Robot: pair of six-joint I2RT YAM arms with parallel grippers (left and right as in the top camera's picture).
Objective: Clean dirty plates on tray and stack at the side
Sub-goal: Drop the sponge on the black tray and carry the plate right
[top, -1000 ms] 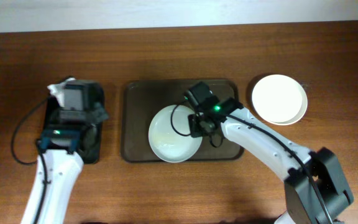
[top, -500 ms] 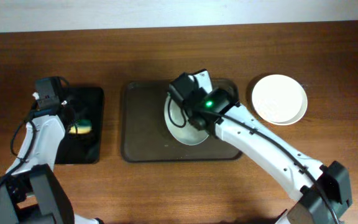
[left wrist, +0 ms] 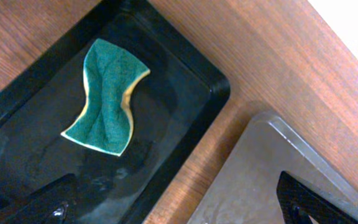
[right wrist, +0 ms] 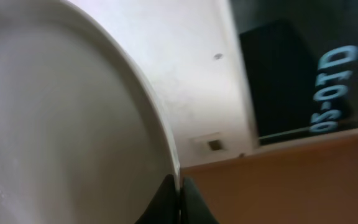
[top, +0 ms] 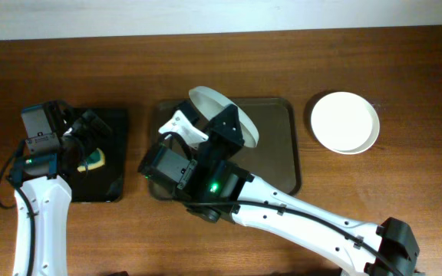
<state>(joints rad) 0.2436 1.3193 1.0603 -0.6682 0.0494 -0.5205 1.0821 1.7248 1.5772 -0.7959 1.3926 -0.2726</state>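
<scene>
White plate hangs tilted above the tray, its rim pinched by our right tool; left of the tray, our left tool is spread near a sponge.

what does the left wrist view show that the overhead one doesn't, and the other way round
Only the left wrist view: the sponge close up, with its green face and curved outline unblocked, and the open left gripper with nothing between its fingertips.

Only the overhead: the right arm holding a tilted plate above the brown tray, and a white plate on the table at the right.

Both: the sponge lying in the black tray, beside the brown tray's corner.
</scene>
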